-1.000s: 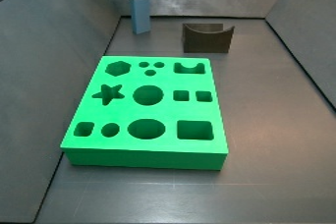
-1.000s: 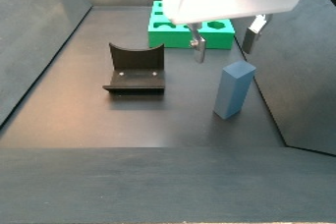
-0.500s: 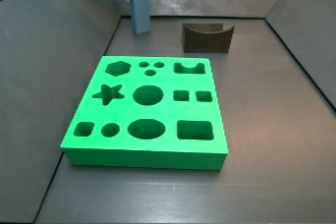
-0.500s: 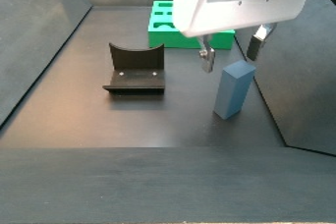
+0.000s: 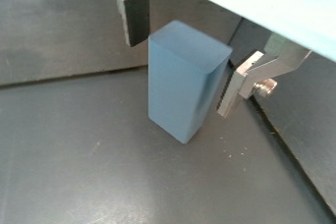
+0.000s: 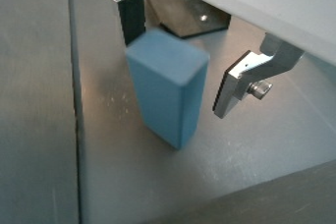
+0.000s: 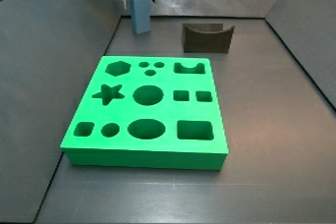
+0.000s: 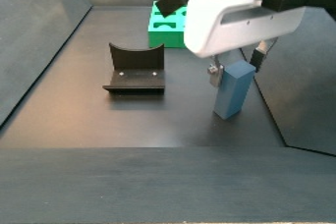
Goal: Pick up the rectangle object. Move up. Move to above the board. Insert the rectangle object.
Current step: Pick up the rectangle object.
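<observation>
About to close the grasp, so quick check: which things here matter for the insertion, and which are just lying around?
For the job:
rectangle object, standing upright
board
gripper, open, fingers either side of the rectangle object

Lying about:
dark brown notched block, beyond the board

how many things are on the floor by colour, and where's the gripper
blue-grey: 1, the rectangle object
green: 1, the board
dark brown: 1, the notched block
total: 3
the gripper is open, straddling the rectangle object's top.
</observation>
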